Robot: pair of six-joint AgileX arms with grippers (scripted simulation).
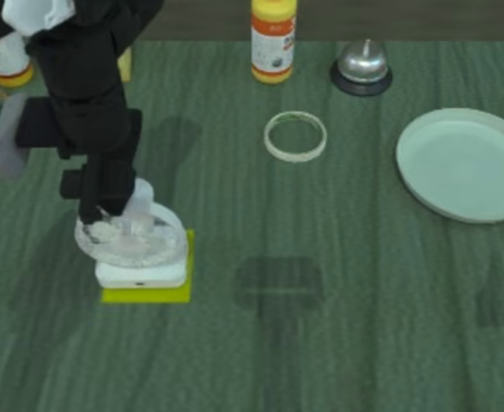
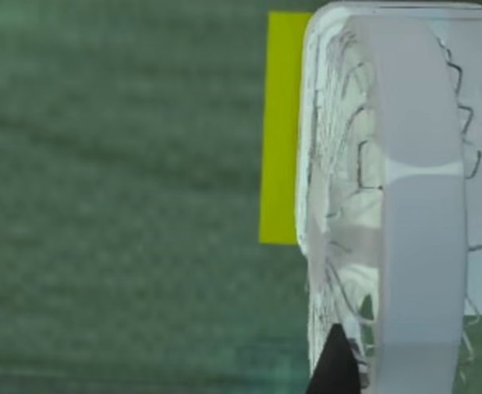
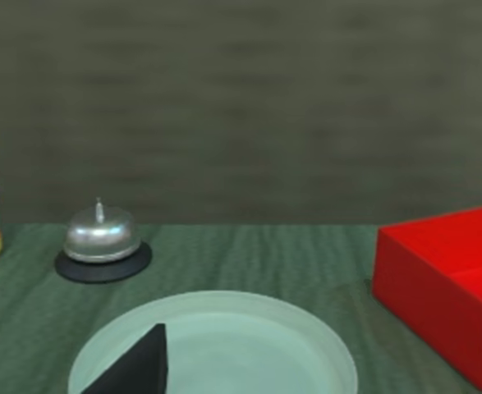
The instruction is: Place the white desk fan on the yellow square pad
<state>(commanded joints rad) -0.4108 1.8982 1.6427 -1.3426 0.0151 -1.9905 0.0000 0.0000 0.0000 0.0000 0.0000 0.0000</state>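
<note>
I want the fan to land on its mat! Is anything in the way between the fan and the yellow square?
Nothing visible is. The white desk fan already sits over the yellow square pad, with the left gripper at its grille. The ring and plate lie far off to the right.

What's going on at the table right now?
The left pincer is down at the white desk fan, at its grille, on the table's left side. The fan's base sits on the yellow square pad, which peeks out along the near and right edges. The right arm is parked out of the top view, facing the white plate.
</note>
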